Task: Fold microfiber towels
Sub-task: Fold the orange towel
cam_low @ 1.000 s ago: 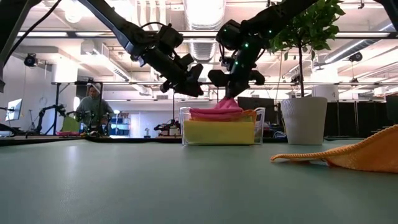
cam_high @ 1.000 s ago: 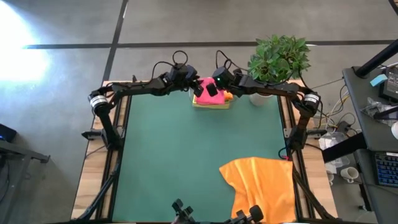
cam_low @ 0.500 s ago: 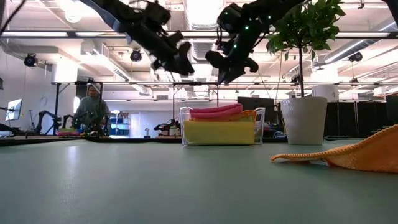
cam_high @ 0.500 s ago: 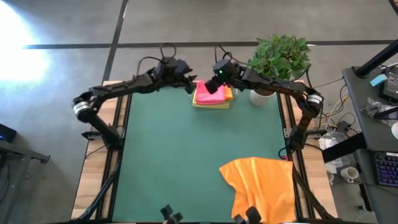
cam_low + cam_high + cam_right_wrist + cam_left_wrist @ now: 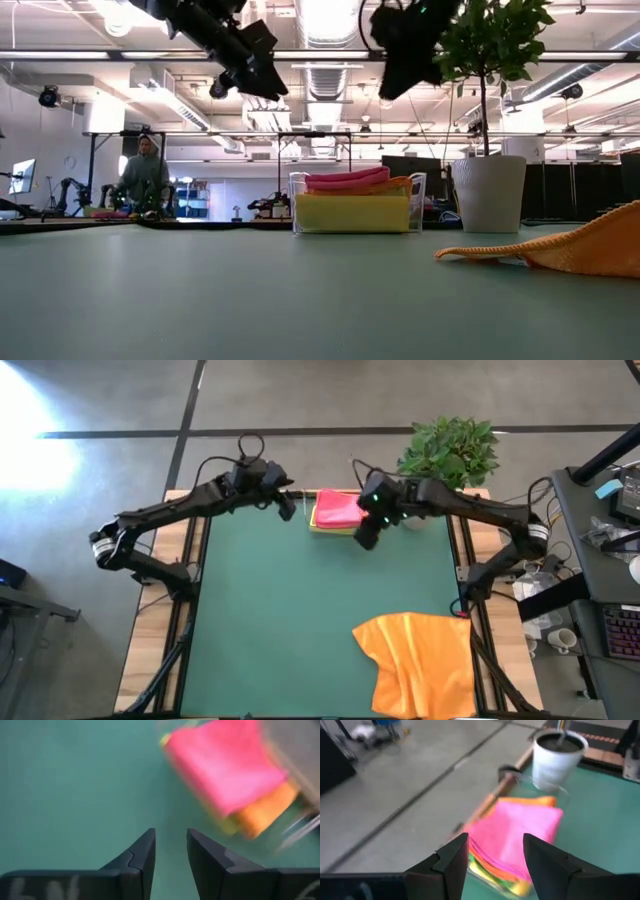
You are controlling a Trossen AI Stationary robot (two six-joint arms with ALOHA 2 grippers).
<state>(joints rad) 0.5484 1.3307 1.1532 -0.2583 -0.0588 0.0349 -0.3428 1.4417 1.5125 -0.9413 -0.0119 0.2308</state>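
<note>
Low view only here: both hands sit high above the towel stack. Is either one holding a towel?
Observer: No. The left wrist view shows the left hand open and empty.
Operator: Right one?
Observer: The right hand is empty too, jaws slightly apart, over bare green mat beside the pink towel.
Operator: Loose orange towel, flat or folded?
Observer: From above, the loose orange towel lies unfolded and rumpled at the mat corner on the right arm's side, far from the stack.
</note>
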